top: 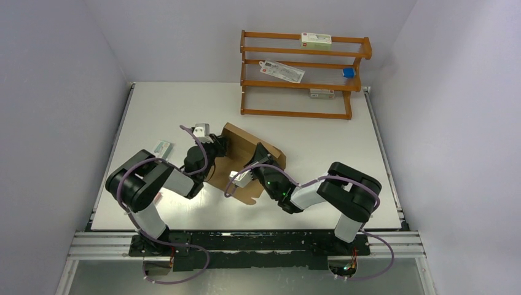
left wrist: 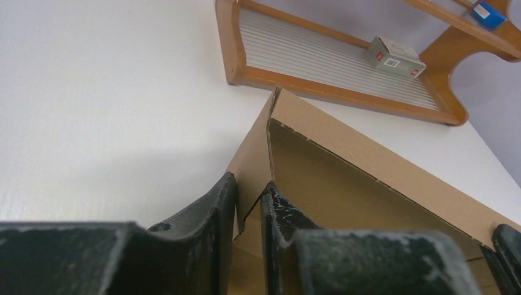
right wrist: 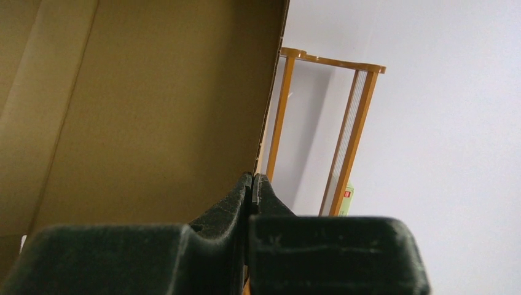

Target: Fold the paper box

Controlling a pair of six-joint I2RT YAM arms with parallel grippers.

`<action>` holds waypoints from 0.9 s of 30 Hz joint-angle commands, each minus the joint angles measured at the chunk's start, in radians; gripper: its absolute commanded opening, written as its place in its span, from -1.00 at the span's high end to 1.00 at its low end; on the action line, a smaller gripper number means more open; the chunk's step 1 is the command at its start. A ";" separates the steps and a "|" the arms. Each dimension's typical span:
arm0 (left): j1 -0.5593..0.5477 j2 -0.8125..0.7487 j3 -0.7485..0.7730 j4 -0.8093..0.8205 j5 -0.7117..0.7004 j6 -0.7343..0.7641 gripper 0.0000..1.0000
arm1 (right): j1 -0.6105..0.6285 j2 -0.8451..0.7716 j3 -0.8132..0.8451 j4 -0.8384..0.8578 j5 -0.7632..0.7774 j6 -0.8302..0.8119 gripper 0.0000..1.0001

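The right gripper (right wrist: 252,184) had its fingers pinched together on the edge of the paper box (right wrist: 141,104), brown panel filling the left, wooden rack (right wrist: 344,123) behind.

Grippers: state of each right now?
Left gripper: slightly open and opening, letting go of a wall of the paper box.
Right gripper: closed, pinching a panel edge of the paper box.

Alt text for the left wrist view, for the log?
The left gripper is letting go of a side wall of the brown paper box. Beyond it, a wooden rack on the white table holds a small white carton.
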 commanded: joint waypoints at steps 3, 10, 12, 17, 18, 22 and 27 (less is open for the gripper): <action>-0.105 -0.074 0.009 -0.043 -0.102 -0.096 0.32 | 0.020 0.035 0.012 -0.042 -0.035 0.058 1.00; -0.121 -0.095 -0.025 -0.030 -0.007 -0.140 0.02 | 0.016 0.002 0.010 -0.077 -0.048 0.084 1.00; -0.121 -0.116 -0.044 -0.028 0.007 -0.137 -0.09 | 0.015 -0.004 0.007 -0.084 -0.046 0.079 1.00; -0.058 -0.282 -0.060 -0.179 0.076 0.017 -0.29 | 0.013 -0.048 -0.014 -0.122 -0.054 0.090 1.00; -0.017 -0.318 -0.055 -0.209 0.140 0.038 -0.30 | 0.011 -0.058 -0.016 -0.127 -0.056 0.092 1.00; 0.147 -0.428 -0.024 -0.321 0.384 0.105 -0.35 | 0.007 -0.077 -0.017 -0.160 -0.060 0.094 1.00; 0.301 -0.492 0.018 -0.453 0.502 0.176 -0.39 | 0.000 -0.085 -0.015 -0.180 -0.067 0.092 1.00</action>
